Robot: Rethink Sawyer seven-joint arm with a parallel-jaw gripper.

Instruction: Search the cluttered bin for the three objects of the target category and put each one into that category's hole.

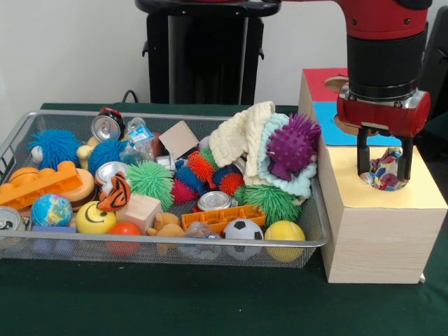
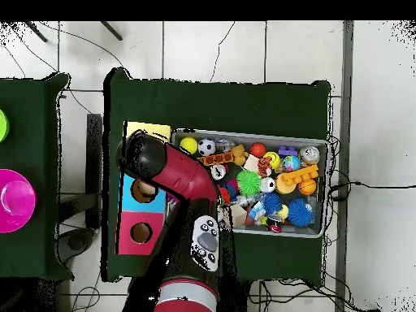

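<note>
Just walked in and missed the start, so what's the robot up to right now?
The red arm's gripper is open around a crumpled multicoloured wrapper, which sits in the hole in the yellow top of the wooden box beside the mesh bin. The bin is crowded with balls, cans and toys. The yellow hole itself is visible beneath the gripper.

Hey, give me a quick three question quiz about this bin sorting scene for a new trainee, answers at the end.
1. True or false: the gripper is open around a crumpled multicoloured wrapper.
2. Over which colour of box top does the gripper hang: A red, B blue, C yellow?
3. Fill in: the purple spiky ball rests on a pale knitted ____ in the wire mesh bin.

Key: 1 true; 2 C, the yellow top; 3 cloth.
</note>
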